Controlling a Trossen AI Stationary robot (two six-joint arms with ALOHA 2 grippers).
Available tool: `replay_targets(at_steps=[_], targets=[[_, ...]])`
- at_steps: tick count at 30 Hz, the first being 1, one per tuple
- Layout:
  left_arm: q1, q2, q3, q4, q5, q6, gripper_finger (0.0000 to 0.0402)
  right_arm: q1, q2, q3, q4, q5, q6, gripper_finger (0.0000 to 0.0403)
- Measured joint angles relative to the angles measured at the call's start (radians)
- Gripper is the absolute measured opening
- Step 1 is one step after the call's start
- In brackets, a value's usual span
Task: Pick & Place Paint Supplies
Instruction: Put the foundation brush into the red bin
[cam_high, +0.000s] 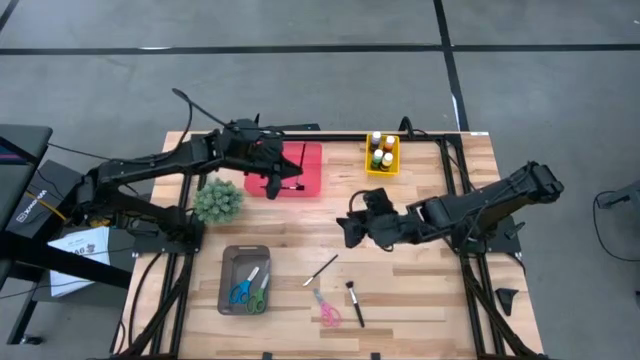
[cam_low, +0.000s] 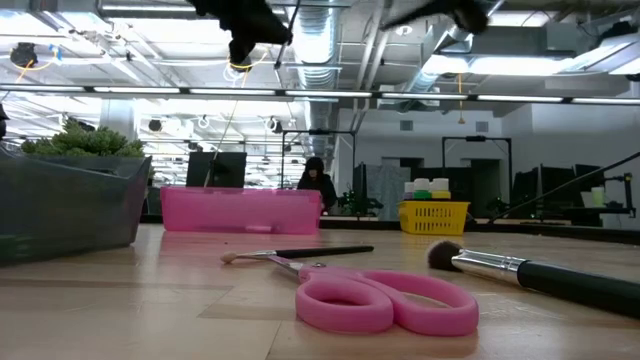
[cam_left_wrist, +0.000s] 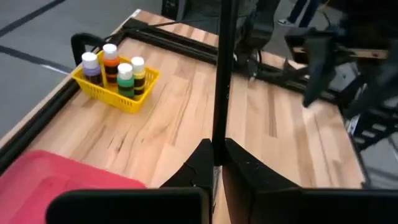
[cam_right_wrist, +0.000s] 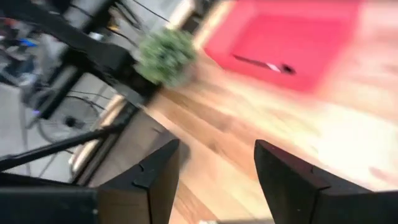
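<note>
A wooden-topped table (cam_high: 420, 290) with a black frame was seen standing on a grey floor. A pink tray (cam_high: 312, 175) and a yellow basket (cam_high: 394, 166) of paint bottles were set along its far edge, well apart. A fuzzy green tuft (cam_high: 218, 200) was placed near the left side, with a grey bin (cam_high: 229, 283) holding scissors in front of it. A thin paintbrush (cam_high: 321, 269), pink scissors (cam_high: 326, 310) and a black-handled brush (cam_high: 354, 303) were laid near the front edge.

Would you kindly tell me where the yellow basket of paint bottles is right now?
In the high view, the yellow basket sits near the table's far edge, right of the pink tray, holding the paint bottles.
</note>
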Motion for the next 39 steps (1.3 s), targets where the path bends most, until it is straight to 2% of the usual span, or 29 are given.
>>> replay_targets(at_steps=[2, 7, 12, 18, 28, 39], targets=[[0.000, 0.000, 0.000, -0.022, -0.001, 0.042, 0.0006, 0.016, 0.000, 0.000, -0.074, 0.002, 0.088, 0.0199], [-0.001, 0.049, 0.022, -0.124, -0.077, 0.130, 0.0006, 0.051, 0.000, 0.000, -0.218, 0.003, 0.279, 0.0192], [0.002, 0.148, 0.098, -0.248, -0.112, 0.207, 0.0006, 0.070, 0.000, -0.001, -0.285, 0.003, 0.370, 0.0189], [0.041, 0.252, 0.175, -0.344, -0.133, 0.275, 0.0006, 0.068, 0.000, -0.001, -0.294, 0.002, 0.399, 0.0189], [0.185, 0.351, 0.181, -0.512, -0.134, 0.369, 0.0006, 0.068, 0.009, -0.001, -0.294, 0.002, 0.407, 0.0189], [0.222, 0.496, 0.163, -0.503, -0.143, 0.510, 0.0006, 0.068, 0.010, -0.001, -0.288, 0.002, 0.407, 0.0189]])
